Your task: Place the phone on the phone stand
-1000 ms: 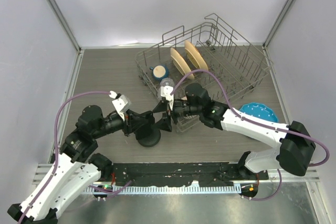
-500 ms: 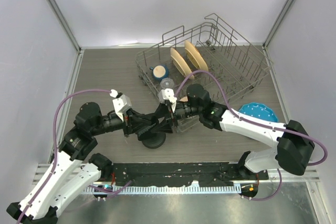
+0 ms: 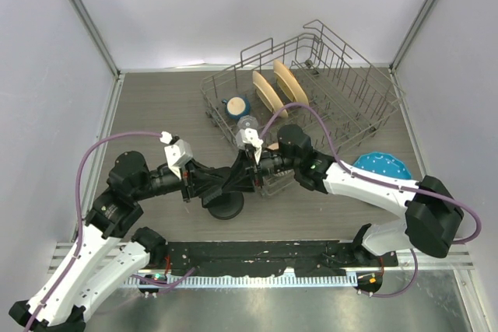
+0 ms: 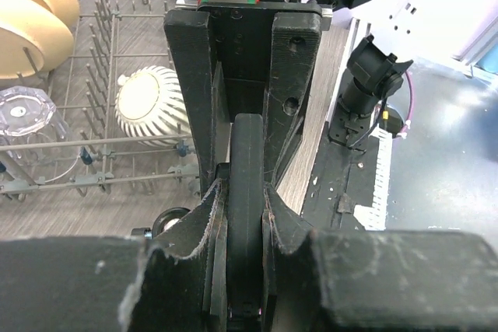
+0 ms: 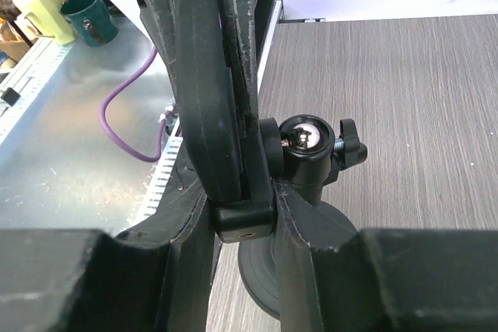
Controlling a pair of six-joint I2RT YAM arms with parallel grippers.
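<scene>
Right gripper (image 3: 249, 174) closer; phone (image 4: 247, 184) edgewise.

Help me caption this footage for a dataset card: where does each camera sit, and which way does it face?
Top external: above and behind the bases, looking down on the table, dish rack and phone stand; both arms show.
Left wrist: on the left arm, looking rightward past its own fingers, shut on the phone, at the right gripper.
Right wrist: on the right arm, looking leftward past its own fingers at the phone stand.
Shared: top and left wrist both show the dish rack.
</scene>
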